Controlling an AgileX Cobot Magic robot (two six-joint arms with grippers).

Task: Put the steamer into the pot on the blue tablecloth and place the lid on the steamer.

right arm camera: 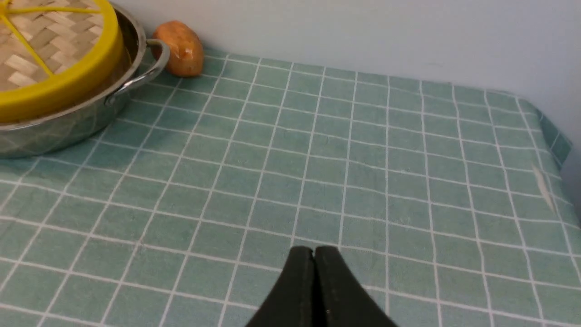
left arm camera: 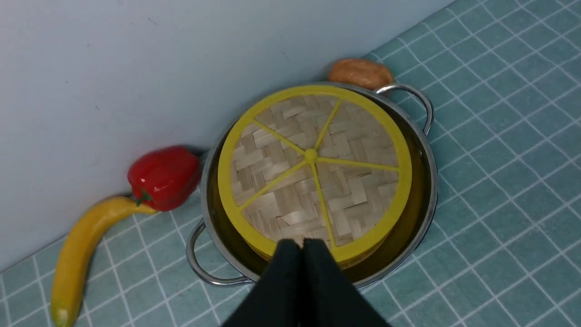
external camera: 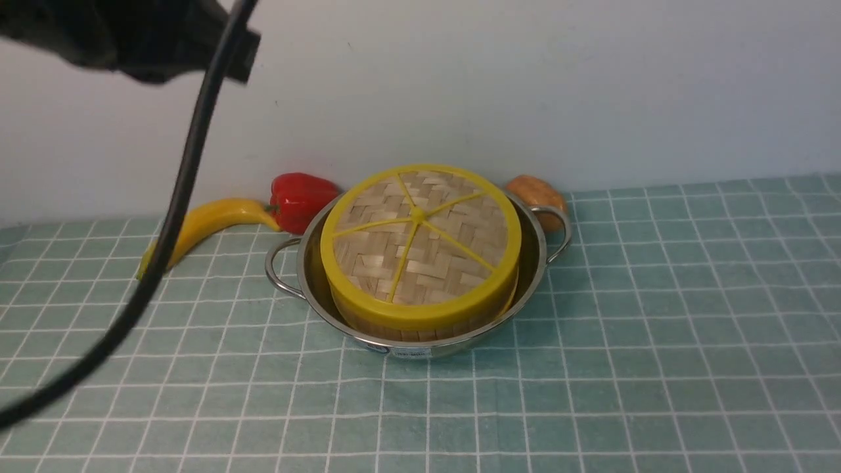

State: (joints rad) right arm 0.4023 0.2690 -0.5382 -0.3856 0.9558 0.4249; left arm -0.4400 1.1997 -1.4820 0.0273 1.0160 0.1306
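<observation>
At centre frame, front view: one pot [external camera: 410, 353], on blue tablecloth [external camera: 617, 394]; within it, one steamer [external camera: 420, 334], placed; atop, one lid [external camera: 374, 263], seated. My left gripper [left arm camera: 303, 247] and right gripper [right arm camera: 314, 252]: both closed, empty. Outstanding: nothing, I judge.

Thick black cable [external camera: 186, 176]; dark, blocky arm [external camera: 171, 39]; black, tapered fingers [right arm camera: 333, 281].

The woven-bamboo lid [external camera: 447, 236], yellow-rimmed and five-spoked, caps the round bamboo steamer [external camera: 420, 334] inside the shiny stainless-steel pot [external camera: 453, 346], upper centre, on the white-gridded blue tablecloth [external camera: 624, 341].
</observation>
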